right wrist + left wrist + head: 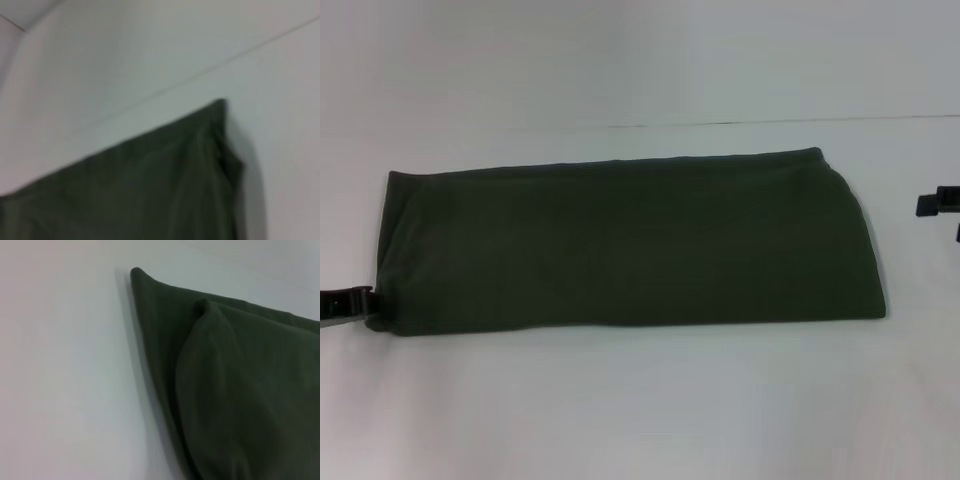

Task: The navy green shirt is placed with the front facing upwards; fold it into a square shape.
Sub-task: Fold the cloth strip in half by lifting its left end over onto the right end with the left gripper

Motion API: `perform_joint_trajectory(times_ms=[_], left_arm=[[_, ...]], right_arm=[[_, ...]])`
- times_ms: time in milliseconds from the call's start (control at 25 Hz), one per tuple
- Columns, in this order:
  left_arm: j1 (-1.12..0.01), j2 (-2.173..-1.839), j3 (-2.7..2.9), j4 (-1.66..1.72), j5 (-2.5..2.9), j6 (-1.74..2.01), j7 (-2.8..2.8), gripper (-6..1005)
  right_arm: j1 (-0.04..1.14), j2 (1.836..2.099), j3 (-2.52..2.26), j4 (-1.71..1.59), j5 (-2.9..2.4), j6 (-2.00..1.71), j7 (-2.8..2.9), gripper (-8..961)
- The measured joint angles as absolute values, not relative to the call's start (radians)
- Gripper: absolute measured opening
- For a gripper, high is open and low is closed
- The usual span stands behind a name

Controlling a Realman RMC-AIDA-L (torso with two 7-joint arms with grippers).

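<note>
At the navy green shirt (620,245)'s near-left corner, left gripper (360,300), fingers closed on the cloth.

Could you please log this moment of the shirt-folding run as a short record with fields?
Garment: dark olive-green cotton shirt, folded into a long band lying flat
Orientation: band runs left to right across the white table
Lettering and collar: not visible
Shape status: oblong, not yet a square
Left gripper: at the band's near-left corner, by the frame edge; closed on the cloth
Right gripper: off the band's right end, apart from the cloth
Left end: layered fold visible in the left wrist view
</note>
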State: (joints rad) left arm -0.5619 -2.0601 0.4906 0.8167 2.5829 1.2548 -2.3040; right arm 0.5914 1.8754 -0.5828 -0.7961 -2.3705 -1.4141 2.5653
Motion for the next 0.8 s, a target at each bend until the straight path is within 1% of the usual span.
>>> perform_joint_trajectory(times_ms=[40, 120, 400, 560, 800], left_arm=[[-0.562, -2.060, 0.491, 0.817, 2.583, 1.255, -2.304, 47], [-0.563, -2.060, 0.491, 0.817, 2.583, 1.256, -2.304, 47], [-0.563, -2.060, 0.491, 0.816, 2.581, 1.255, -2.304, 48], [-0.563, -2.060, 0.491, 0.816, 2.582, 1.252, -2.304, 49], [-0.563, -2.060, 0.491, 0.817, 2.580, 1.249, -2.303, 50]], right_arm=[[0.613, 1.868, -0.583, -0.786, -2.416, -1.424, 2.586, 913], [0.646, 1.865, -0.584, -0.767, -2.482, -1.435, 2.603, 913], [0.715, 1.882, -0.606, -0.676, -2.583, -1.426, 2.609, 912], [0.721, 1.894, -0.631, -0.658, -2.586, -1.420, 2.609, 911], [0.724, 1.921, -0.636, -0.658, -2.584, -1.401, 2.601, 912]])
